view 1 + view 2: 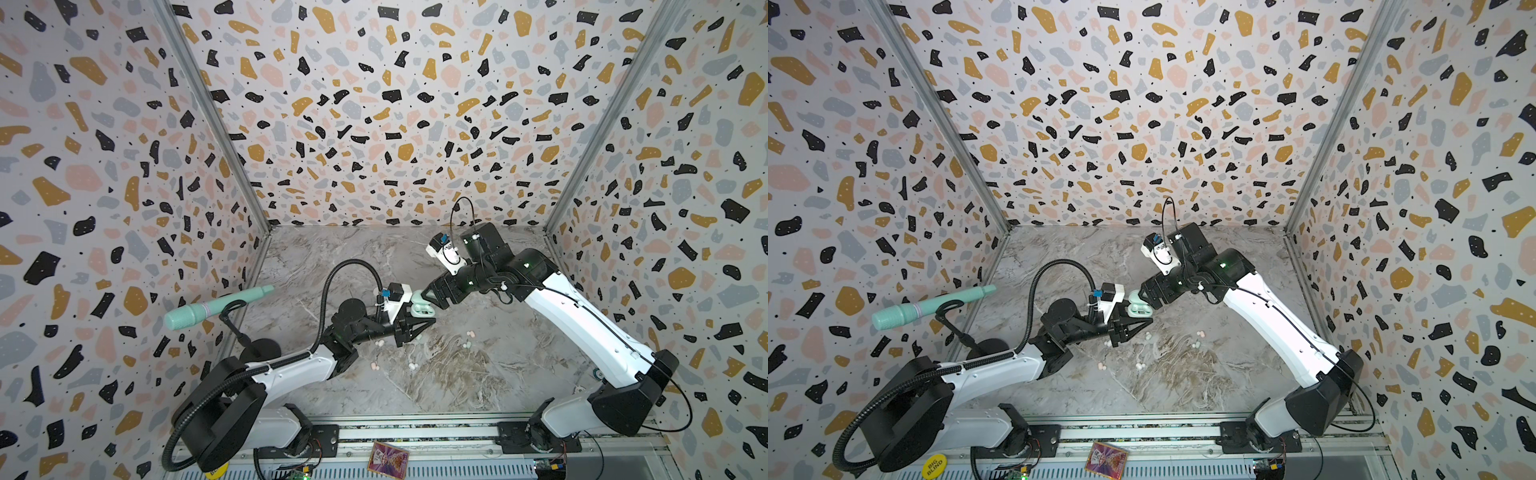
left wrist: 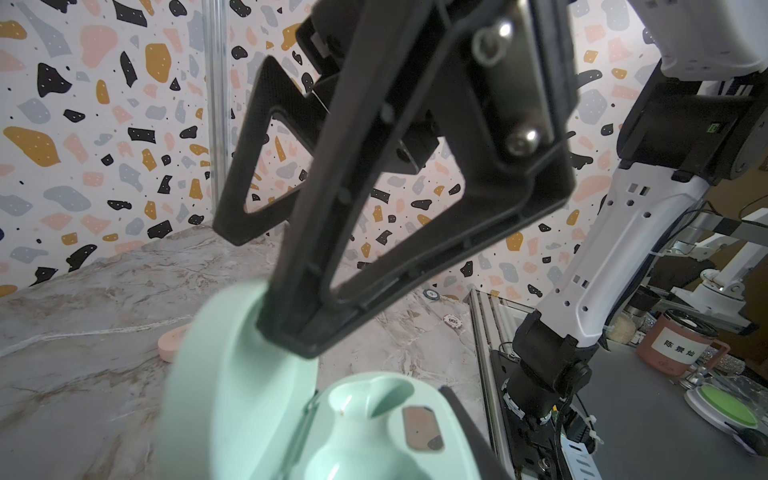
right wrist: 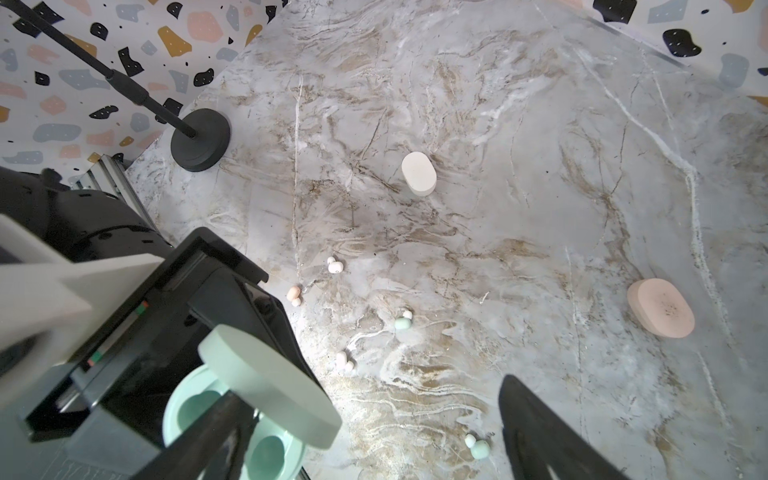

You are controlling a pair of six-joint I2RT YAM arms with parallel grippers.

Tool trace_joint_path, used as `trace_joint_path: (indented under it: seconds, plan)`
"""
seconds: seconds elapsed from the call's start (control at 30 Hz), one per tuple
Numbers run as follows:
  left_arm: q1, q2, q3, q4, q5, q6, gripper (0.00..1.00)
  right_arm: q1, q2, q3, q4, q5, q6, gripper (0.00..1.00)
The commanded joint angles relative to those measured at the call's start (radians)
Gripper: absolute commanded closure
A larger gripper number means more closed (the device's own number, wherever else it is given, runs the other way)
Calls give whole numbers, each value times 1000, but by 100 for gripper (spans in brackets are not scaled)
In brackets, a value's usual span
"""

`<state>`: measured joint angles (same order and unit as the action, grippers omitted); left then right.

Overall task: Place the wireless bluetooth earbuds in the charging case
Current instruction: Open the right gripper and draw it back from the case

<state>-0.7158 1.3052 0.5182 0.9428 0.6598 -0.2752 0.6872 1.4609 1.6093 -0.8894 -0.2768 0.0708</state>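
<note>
Mint pebble-shaped plastic charging case [image 2: 365,440]: left gripper [image 1: 430,319] pinches it.
Right gripper [image 2: 266,286]: jaws spread, propping lid [image 3: 270,386].
Risk: slip may shut it.

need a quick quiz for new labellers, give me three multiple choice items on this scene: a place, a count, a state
1. Where is the mint case? A raised above the table B flat on it C in a bin
2. How many closed cases lie on the table in the right wrist view? A one B two C four
3. The mint case's lid is A open B shut C detached

A: it looms close, the table far below. B: a white case and a pink case. A: the lid stands tilted up on its hinge.
</note>
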Motion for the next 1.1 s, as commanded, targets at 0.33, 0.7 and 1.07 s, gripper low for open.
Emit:
trace_joint_path:
  seconds: [0.33,0.7,1.07]
  plan:
    - [-14,-41,-50,117,-44,-42,82,-36,-3,79,-59,-85,34,4]
    - [-12,-56,-60,91,-87,-27,83,-124,-99,13,-105,-225,176,2]
    - [-13,-69,-64,65,-99,-9,83,-356,-225,-456,47,-163,350,4]
